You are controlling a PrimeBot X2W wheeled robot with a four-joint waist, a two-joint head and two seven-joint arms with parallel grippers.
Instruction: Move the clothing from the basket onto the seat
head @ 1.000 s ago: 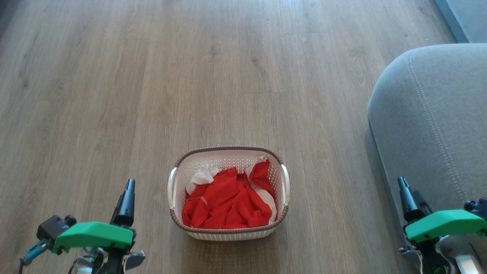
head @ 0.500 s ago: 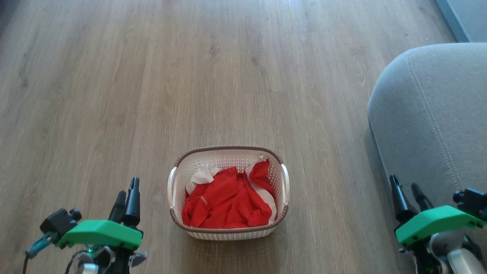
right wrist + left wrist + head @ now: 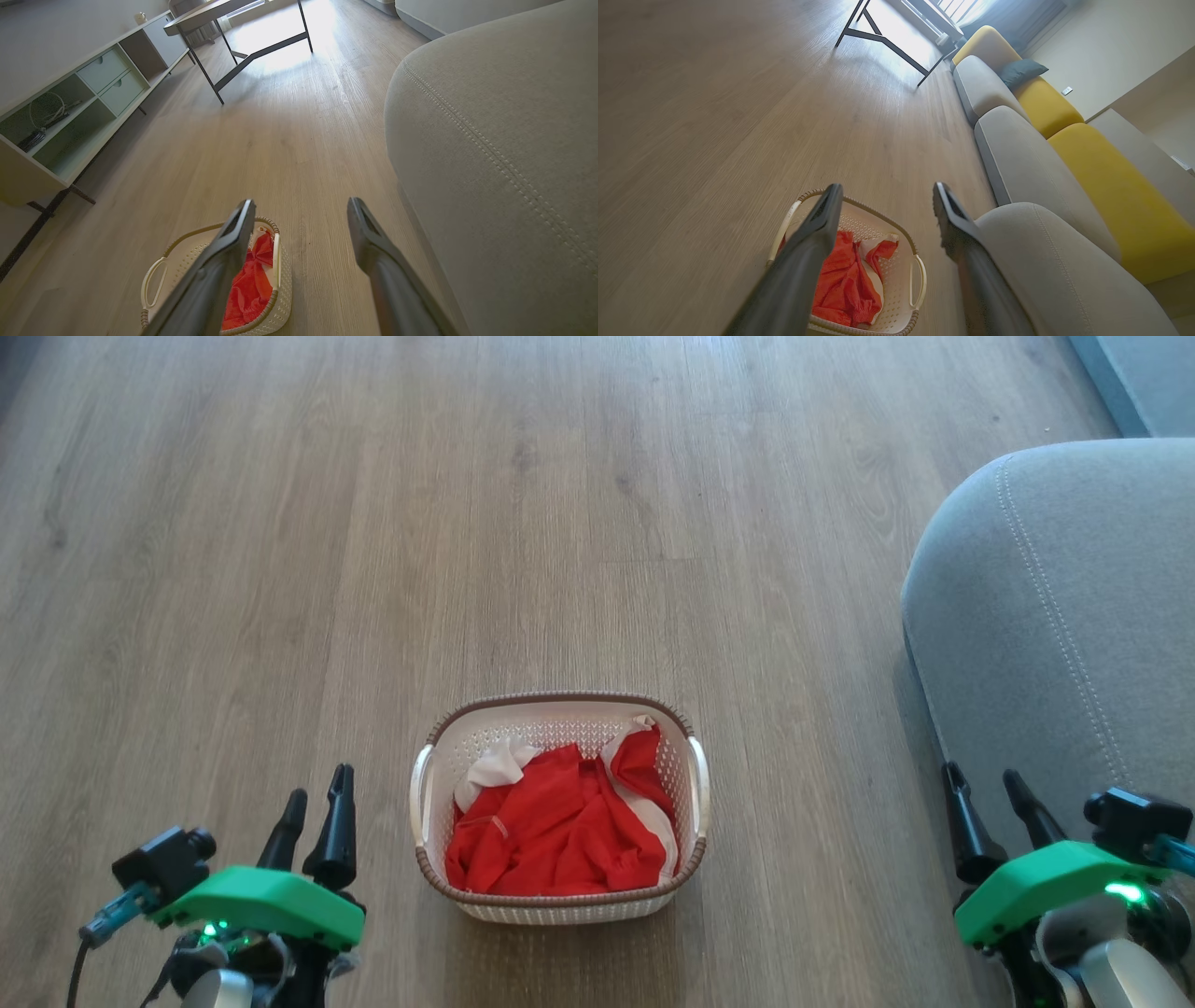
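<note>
The basket [image 3: 560, 907] stands on a pale wood-plank floor [image 3: 597, 523], with the red and white clothing [image 3: 560, 831] bunched inside it. The grey seat [image 3: 1055, 616] rises well apart on the robot's right, pale stitching curving round its corner. The left gripper [image 3: 319, 782] and the right gripper [image 3: 980, 771] hang on either side of the basket, fingers spread, holding nothing. Farther down the room stand a black-legged table [image 3: 243, 56], a low shelf unit [image 3: 84, 107] with drawers, and yellow sofa backs [image 3: 1111, 186].

Home living room, wood-plank floor [image 3: 560, 523], grey-and-yellow sofa [image 3: 1013, 154], low shelf unit [image 3: 79, 107], black-legged table [image 3: 205, 13]
</note>
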